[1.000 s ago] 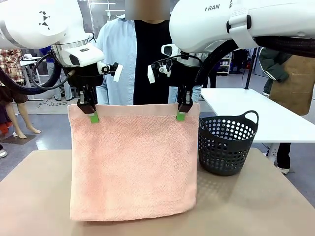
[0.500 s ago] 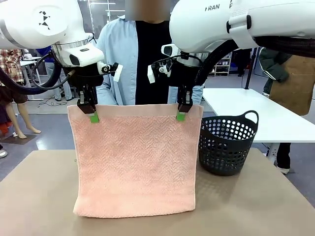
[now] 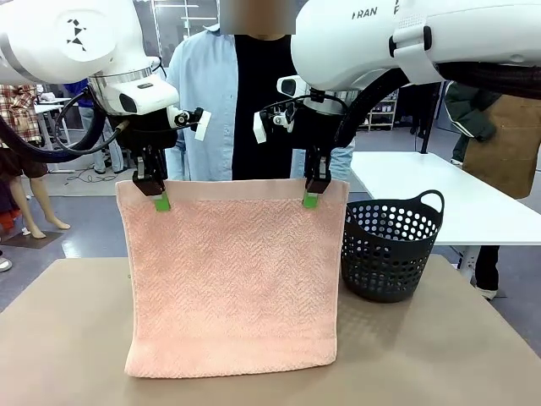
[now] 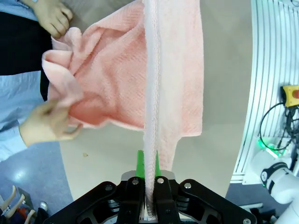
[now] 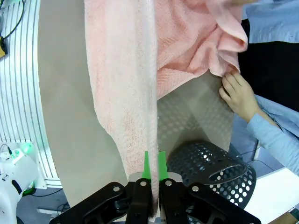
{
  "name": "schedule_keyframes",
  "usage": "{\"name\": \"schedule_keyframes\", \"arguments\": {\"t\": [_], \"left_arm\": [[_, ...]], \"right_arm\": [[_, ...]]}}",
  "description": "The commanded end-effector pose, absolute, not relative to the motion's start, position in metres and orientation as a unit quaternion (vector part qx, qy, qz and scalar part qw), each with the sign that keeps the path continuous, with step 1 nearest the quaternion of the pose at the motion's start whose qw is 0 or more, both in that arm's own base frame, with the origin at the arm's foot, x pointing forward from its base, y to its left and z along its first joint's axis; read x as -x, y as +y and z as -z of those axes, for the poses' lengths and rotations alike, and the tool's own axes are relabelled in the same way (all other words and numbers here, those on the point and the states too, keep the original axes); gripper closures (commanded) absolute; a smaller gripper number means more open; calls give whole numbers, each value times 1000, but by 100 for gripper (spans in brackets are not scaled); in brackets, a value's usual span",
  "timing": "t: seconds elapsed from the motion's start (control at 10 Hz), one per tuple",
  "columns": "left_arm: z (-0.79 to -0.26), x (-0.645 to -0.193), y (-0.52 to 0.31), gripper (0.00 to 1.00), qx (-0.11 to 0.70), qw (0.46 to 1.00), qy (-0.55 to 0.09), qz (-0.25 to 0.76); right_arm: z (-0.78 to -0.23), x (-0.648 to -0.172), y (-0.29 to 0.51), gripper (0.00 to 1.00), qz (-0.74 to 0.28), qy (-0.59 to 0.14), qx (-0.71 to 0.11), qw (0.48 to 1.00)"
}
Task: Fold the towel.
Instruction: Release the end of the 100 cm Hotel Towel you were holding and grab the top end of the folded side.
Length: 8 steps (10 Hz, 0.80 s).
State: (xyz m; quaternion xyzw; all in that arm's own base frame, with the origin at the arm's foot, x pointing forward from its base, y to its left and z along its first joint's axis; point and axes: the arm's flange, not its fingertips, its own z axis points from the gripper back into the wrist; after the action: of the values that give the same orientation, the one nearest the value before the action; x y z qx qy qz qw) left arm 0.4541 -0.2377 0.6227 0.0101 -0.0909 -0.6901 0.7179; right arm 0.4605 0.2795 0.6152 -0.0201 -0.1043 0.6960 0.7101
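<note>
While fingers pinch its top, towel hangs, apparently doubled.

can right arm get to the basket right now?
Probably not as is. The path looks free: the basket stands uncovered just beside and below the right gripper. But that gripper is shut on the towel hem, so it'd have to let go first.

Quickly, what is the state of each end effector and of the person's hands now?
Left end effector: closed on the towel, at its top hem.
Right end effector: closed on the same hem.
Person's hands: holding the towel's far end.
</note>
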Motion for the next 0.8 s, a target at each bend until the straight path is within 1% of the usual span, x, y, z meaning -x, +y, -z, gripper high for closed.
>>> {"name": "schedule_keyframes", "arguments": {"t": [0.0,0.7], "left_arm": [[-624,-454,-237,100,-10,719,-91,689],[-624,-454,-237,100,-10,719,-91,689]], "right_arm": [[-615,-461,278,100,-696,-104,20,710],[-615,-461,278,100,-696,-104,20,710]]}}
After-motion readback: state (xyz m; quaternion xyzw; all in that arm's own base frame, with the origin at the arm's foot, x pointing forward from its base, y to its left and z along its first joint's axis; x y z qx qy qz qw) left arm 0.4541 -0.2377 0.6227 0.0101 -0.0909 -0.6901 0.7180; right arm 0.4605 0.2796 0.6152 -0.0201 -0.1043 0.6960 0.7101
